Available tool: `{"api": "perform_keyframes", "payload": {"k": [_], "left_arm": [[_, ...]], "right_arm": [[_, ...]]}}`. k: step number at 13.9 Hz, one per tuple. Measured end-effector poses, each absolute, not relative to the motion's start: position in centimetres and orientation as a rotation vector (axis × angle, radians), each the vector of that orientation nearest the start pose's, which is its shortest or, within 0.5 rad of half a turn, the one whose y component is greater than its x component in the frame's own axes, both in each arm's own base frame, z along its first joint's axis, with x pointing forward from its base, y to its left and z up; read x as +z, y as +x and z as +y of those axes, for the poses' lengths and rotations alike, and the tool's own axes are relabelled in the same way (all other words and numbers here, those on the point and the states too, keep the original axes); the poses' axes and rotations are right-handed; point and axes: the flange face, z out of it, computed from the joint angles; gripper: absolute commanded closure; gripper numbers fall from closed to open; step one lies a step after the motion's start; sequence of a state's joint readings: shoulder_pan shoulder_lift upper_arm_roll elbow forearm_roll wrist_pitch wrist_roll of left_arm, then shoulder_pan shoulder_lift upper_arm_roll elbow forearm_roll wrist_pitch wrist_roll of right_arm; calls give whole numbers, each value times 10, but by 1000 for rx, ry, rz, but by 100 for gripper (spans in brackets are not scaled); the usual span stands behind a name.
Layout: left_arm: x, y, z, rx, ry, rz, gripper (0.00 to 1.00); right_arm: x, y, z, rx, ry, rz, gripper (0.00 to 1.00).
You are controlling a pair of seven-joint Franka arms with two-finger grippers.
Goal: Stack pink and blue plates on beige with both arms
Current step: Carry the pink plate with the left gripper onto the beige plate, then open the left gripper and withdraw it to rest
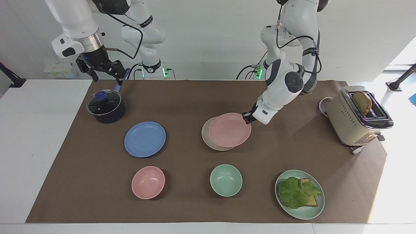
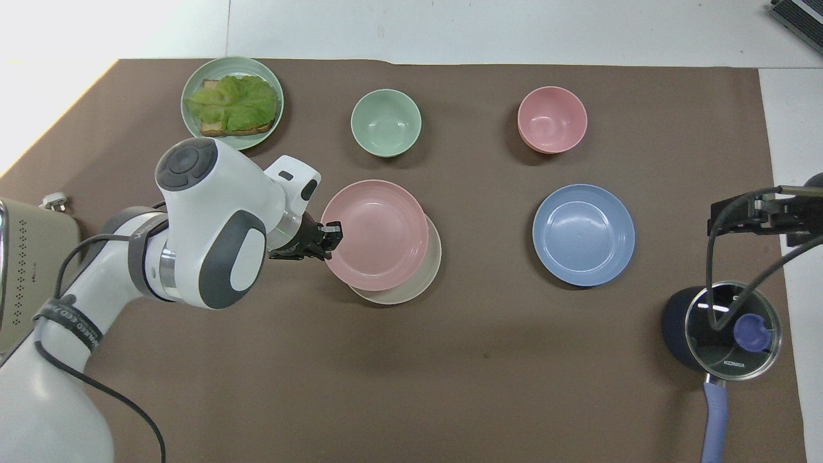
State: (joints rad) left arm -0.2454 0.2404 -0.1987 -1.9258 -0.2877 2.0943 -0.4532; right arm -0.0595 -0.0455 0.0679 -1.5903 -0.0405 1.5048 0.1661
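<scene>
My left gripper (image 1: 247,117) is clamped on the rim of the pink plate (image 1: 229,129), pinching the edge so the dish stays level while I carry it. It hangs over the beige plate (image 1: 208,138), off-centre toward my left arm's end, so I judge it needs a nudge before I let go. The blue plate (image 1: 145,139) lies flat toward my right arm's end. My right gripper (image 1: 103,71), fingers apart, waits above the pot (image 1: 105,106).
</scene>
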Motion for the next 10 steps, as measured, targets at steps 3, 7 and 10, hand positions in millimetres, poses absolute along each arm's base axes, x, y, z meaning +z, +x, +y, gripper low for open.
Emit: {"api": "perform_keyframes", "payload": {"k": [3, 7, 10], "left_arm": [[356, 536, -270, 305, -3349, -280, 0], [359, 543, -258, 288, -3349, -313, 0], [371, 567, -205, 238, -3311, -326, 0]], "right_arm": [[634, 533, 1, 58, -3178, 255, 0], [634, 533, 1, 58, -3178, 255, 0], [634, 533, 1, 58, -3178, 255, 0]]}}
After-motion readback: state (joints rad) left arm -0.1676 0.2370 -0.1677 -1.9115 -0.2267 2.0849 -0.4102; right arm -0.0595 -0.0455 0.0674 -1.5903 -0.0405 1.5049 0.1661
